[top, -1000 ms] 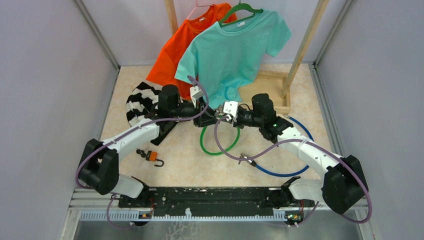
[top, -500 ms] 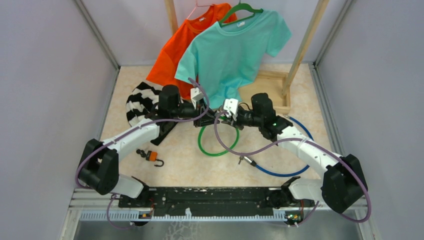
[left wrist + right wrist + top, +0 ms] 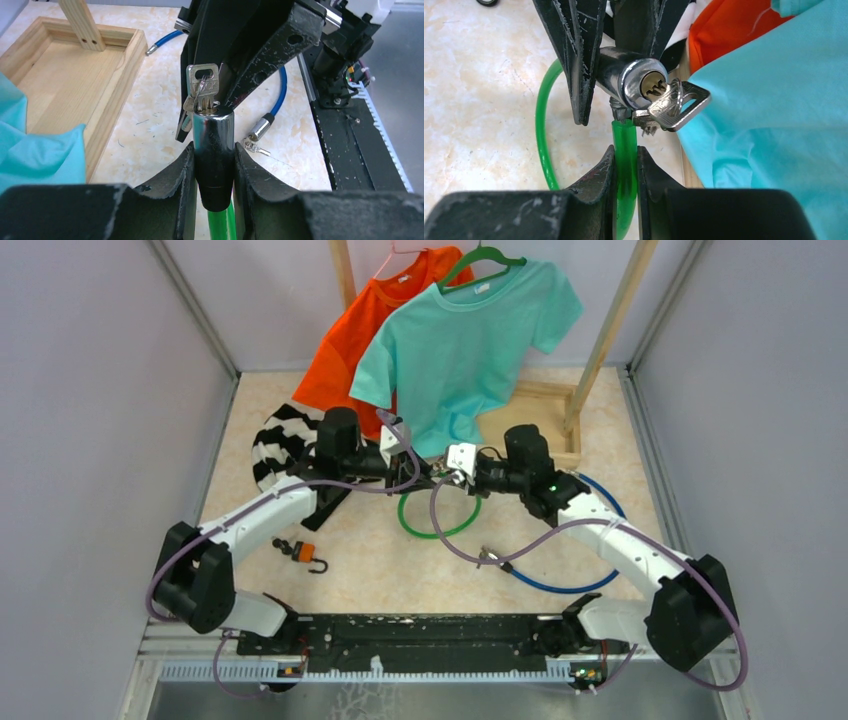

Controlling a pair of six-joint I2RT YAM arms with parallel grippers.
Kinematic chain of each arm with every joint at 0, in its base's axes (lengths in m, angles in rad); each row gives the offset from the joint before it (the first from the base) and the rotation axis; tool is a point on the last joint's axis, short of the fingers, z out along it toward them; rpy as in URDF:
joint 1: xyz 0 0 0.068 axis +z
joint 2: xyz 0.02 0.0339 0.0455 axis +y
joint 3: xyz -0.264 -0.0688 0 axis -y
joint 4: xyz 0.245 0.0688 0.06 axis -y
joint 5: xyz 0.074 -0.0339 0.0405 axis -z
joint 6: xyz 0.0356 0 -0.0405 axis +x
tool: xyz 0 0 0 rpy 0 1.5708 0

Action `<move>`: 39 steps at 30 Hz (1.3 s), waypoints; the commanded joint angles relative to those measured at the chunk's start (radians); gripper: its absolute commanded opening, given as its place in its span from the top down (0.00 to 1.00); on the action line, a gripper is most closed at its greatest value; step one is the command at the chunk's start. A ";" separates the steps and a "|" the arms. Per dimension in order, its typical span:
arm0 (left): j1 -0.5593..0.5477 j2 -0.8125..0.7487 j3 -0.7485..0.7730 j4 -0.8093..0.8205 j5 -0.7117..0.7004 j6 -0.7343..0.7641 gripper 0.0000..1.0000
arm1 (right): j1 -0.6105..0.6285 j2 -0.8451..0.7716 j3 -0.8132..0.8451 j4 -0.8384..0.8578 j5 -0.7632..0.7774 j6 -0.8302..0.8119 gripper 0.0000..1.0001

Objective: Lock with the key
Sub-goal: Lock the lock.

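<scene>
Left gripper (image 3: 418, 468) and right gripper (image 3: 441, 477) meet tip to tip over the middle of the worktop (image 3: 380, 570) in the top view, at the far end of a looped green cable (image 3: 430, 530). An orange buckle with a black hook lies near the left arm. A blue cable (image 3: 560, 585) curves under the right arm.

From the left wrist, the left gripper is clenched on the lock cylinder (image 3: 213, 132). The cylinder is polished chrome above and black where the fingers (image 3: 175, 172) pinch it, with the green cable running out below. A silver key (image 3: 202, 85) stands at its top end, and its bow is stamped "LOCK". A wooden tray (image 3: 120, 75) lies to the left.

From the right wrist, the right gripper is clamped on the green cable just beneath the cylinder. The round chrome face shows a toothed brass keyway. The keys on their ring rest against the face's right rim, in front of a teal T-shirt (image 3: 774, 125).
</scene>
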 commanded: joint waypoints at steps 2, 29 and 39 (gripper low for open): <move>0.000 -0.027 -0.068 0.023 0.003 0.121 1.00 | 0.035 -0.055 -0.018 0.094 -0.175 -0.034 1.00; -0.005 -0.033 -0.080 0.038 -0.064 0.067 1.00 | 0.033 -0.140 0.072 -0.204 0.011 0.047 0.51; -0.006 -0.032 -0.068 0.013 -0.051 0.079 1.00 | 0.033 -0.074 0.356 -0.413 0.056 0.232 0.47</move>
